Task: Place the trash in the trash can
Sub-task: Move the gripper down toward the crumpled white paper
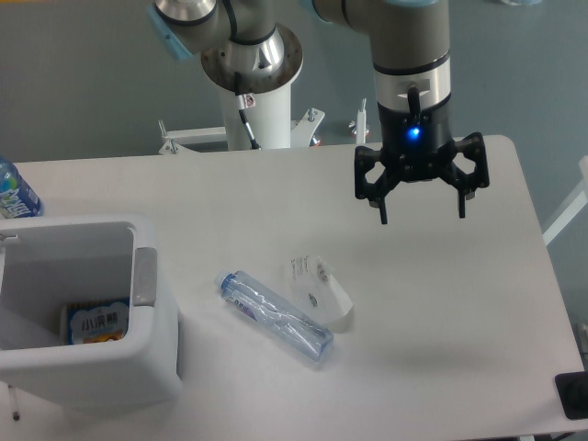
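At the far left edge a water bottle [16, 191] with a blue-and-green label pokes into view on the white table [276, 193]. Just in front of it sits the trash can [154, 349] — a white boxy bin with a grey strip on its right rim — and a small printed carton [94, 323] lies inside at the bottom. To the right of the bin, apart from it, the crushed clear plastic bottle [274, 315] lies on its side on the tabletop, running diagonally with its cap end toward the bin. The white crumpled paper piece [323, 289] rests against the bottle's right side, touching it. Further right and higher up, the gripper [423, 217] hangs above the table with its fingers spread wide — holding nothing, well apart from both pieces of trash.
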Controlling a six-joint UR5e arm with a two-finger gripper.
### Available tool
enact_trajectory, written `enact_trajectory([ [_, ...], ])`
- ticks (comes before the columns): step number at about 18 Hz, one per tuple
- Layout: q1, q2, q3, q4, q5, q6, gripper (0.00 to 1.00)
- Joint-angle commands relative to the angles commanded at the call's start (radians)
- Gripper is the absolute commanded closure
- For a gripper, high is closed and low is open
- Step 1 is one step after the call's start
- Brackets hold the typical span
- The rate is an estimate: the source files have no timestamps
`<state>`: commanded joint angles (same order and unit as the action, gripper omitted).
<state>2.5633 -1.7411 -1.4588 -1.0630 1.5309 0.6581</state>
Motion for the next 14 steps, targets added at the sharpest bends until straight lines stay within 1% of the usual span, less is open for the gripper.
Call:
enact_trajectory([
  [3, -0.002, -0.006, -0.002, 0.003, 0.000, -0.002, 0.00],
  [6, -0.002, -0.005, -0.054, 0.011, 0.017, -0.002, 0.00],
  [10, -0.003, -0.014, -0.092, 0.008, 0.018, -0.003, 0.00],
  [12, -0.003, -0.023, -0.126, 0.009, 0.020, -0.008, 0.00],
  [14, -0.005, -0.025, -0.172, 0.011, 0.015, -0.063, 0.00],
])
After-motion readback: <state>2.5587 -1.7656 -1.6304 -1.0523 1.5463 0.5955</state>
